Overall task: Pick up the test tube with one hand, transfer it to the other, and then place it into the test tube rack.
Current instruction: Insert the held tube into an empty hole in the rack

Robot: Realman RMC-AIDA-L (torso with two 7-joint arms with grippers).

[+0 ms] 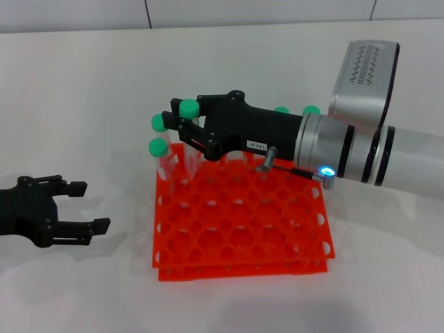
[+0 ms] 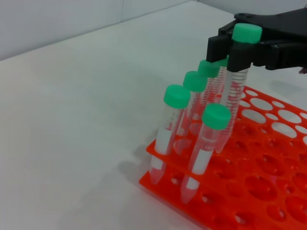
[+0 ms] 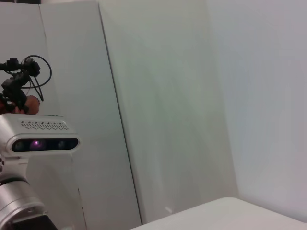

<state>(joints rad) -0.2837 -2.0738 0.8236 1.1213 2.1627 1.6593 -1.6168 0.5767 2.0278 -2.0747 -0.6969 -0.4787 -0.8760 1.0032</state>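
The test tube (image 2: 235, 96), slim clear plastic with printed marks and a green screw cap, hangs nearly upright with its tip down among the holes of the rack's far left corner. The rack (image 1: 243, 229) is bright orange-red, square, two-tiered, gridded with round holes, flat on the table (image 1: 83, 104).

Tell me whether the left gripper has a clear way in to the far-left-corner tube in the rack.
Probably yes. The left gripper hovers open above the table beside the test tube rack, and the far-left-corner tube stands on the left edge; the right gripper works just to its right.
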